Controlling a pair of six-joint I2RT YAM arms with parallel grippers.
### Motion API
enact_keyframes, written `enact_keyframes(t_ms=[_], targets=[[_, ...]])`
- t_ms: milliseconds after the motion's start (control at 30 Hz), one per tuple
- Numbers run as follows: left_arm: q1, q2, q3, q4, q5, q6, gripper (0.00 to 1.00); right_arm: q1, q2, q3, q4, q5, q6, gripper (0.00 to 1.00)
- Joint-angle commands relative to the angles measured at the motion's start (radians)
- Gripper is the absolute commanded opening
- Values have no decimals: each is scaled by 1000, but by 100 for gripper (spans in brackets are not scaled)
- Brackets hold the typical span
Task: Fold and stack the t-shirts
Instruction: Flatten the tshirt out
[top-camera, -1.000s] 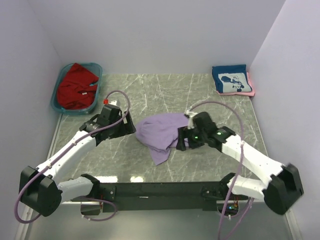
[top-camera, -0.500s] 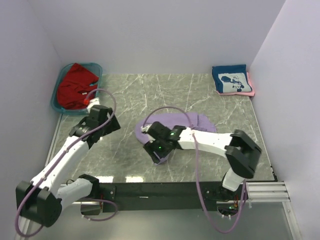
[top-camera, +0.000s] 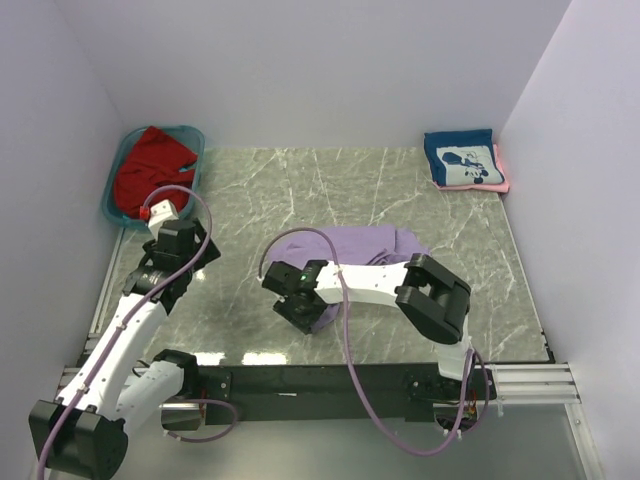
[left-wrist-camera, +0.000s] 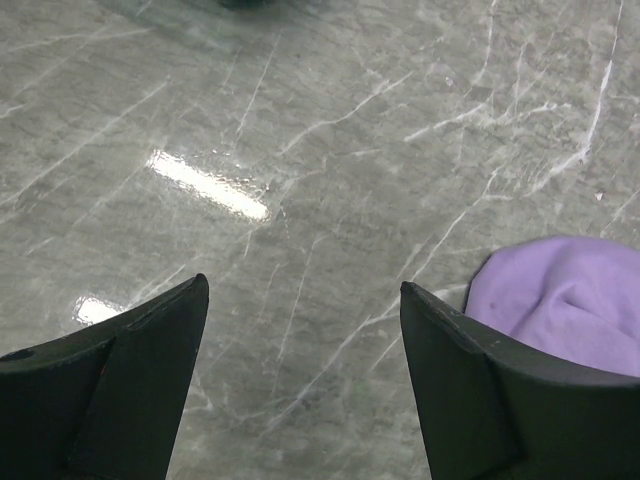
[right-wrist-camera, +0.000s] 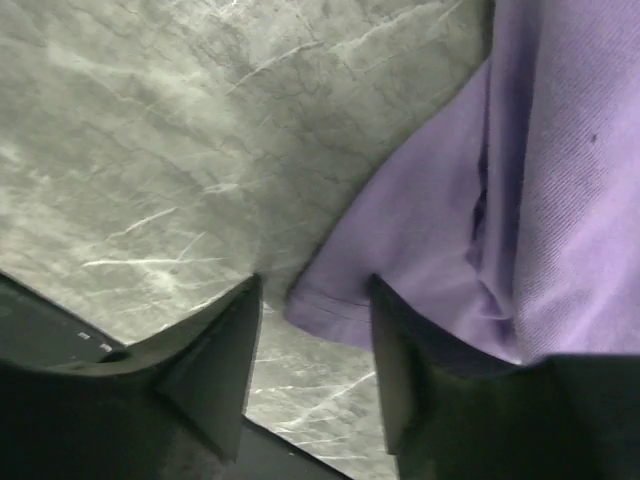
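The lavender t-shirt (top-camera: 372, 245) lies bunched in a long strip on the middle of the marble table. My right gripper (top-camera: 300, 308) is at its near left end. In the right wrist view the jaws (right-wrist-camera: 315, 285) stand apart, with the shirt's hemmed corner (right-wrist-camera: 340, 310) between them and the rest of the shirt (right-wrist-camera: 560, 150) to the right. My left gripper (top-camera: 203, 258) is open and empty over bare table to the left of the shirt; its wrist view (left-wrist-camera: 302, 285) shows the shirt's end (left-wrist-camera: 570, 300) at lower right. A folded navy shirt (top-camera: 462, 160) lies on a pink one (top-camera: 503, 172) at the back right. A red shirt (top-camera: 150, 170) lies in the tub.
The teal plastic tub (top-camera: 198, 140) stands at the back left corner against the wall. White walls close in the table on the left, back and right. The black rail holding the arm bases (top-camera: 320, 380) runs along the near edge.
My right gripper has swept left across the lavender shirt to its near left end, and the shirt now lies stretched out to the right. My left arm has drawn back to the left, away from the shirt.
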Motion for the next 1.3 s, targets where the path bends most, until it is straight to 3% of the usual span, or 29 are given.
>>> enact_keyframes(t_ms=[0, 100, 133, 200, 333, 400, 467, 500, 600, 733, 900, 1033, 1267], targets=[[15, 10, 4, 40, 0, 22, 82, 26, 50, 33, -66, 85, 1, 50], [26, 12, 7, 46, 11, 24, 82, 37, 67, 45, -76, 114, 1, 31], [32, 10, 7, 46, 12, 24, 82, 36, 67, 56, -81, 120, 1, 14], [37, 7, 6, 46, 14, 22, 82, 34, 35, 97, -93, 119, -7, 0], [43, -8, 4, 48, -3, 22, 82, -6, -60, 290, -151, 145, -30, 0], [43, -19, 1, 52, -5, 27, 82, -85, -121, 462, -231, 215, -36, 0], [43, -25, -5, 57, 5, 33, 83, -174, -163, 576, -303, 278, -30, 0], [43, -30, -7, 67, 18, 40, 83, -276, -207, 672, -319, 295, -25, 0], [43, -34, -13, 89, 55, 62, 84, -482, -310, 757, -326, 318, -13, 0], [43, -22, -33, 155, 213, 88, 86, -667, -430, 705, -288, 301, -24, 0], [17, 50, -13, 173, 365, 33, 88, -799, -615, 463, -173, 237, -35, 0], [-145, 140, 33, 224, 408, -15, 93, -895, -680, 366, -138, 179, -36, 0], [-371, 477, 156, 365, 486, -71, 94, -935, -761, 296, -102, 126, -36, 0]])
